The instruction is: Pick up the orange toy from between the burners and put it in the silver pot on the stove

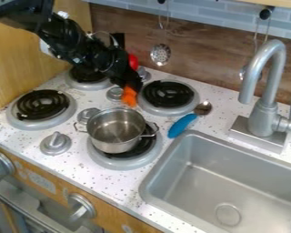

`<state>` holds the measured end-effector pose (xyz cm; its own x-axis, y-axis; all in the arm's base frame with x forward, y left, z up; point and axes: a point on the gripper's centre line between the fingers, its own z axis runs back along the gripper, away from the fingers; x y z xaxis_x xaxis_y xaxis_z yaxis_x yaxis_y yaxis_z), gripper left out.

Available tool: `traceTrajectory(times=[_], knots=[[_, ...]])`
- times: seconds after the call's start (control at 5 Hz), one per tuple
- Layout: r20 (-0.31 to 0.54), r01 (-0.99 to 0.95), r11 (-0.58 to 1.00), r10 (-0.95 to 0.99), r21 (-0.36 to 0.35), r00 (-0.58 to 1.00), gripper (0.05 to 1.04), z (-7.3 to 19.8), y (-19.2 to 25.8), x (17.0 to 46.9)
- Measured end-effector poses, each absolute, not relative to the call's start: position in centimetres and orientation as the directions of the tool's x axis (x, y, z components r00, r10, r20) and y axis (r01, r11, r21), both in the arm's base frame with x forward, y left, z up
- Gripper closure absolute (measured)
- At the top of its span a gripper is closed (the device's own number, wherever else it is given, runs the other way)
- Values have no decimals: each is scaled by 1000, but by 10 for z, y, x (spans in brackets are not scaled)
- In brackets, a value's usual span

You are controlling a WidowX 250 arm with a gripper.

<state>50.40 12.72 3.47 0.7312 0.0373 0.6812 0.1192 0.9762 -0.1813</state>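
before me i see the speckled white counter (120, 182), with four burners (168, 94), knobs (55, 143), a sink (233, 184), a faucet (265, 119) and a blue-handled spoon (183, 125).

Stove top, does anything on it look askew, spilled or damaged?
The metal pot looks askew: it sits off-center on its burner, set toward the left, with black coil showing beside it. A blue-handled spoon also lies loose beside the sink. I see no spill or damage.
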Motion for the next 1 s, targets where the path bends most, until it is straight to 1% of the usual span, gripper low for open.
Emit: traceTrajectory(times=[0.2,0.4,0.6,0.8,1.0], knots=[[683,122,977,31,-175,730,582,38,123,503],[668,117,973,47,-199,743,582,48,116,501],[698,107,976,57,-190,714,582,88,102,488],[732,120,973,66,-199,678,582,136,84,467],[719,97,972,88,-212,689,582,152,74,437]])
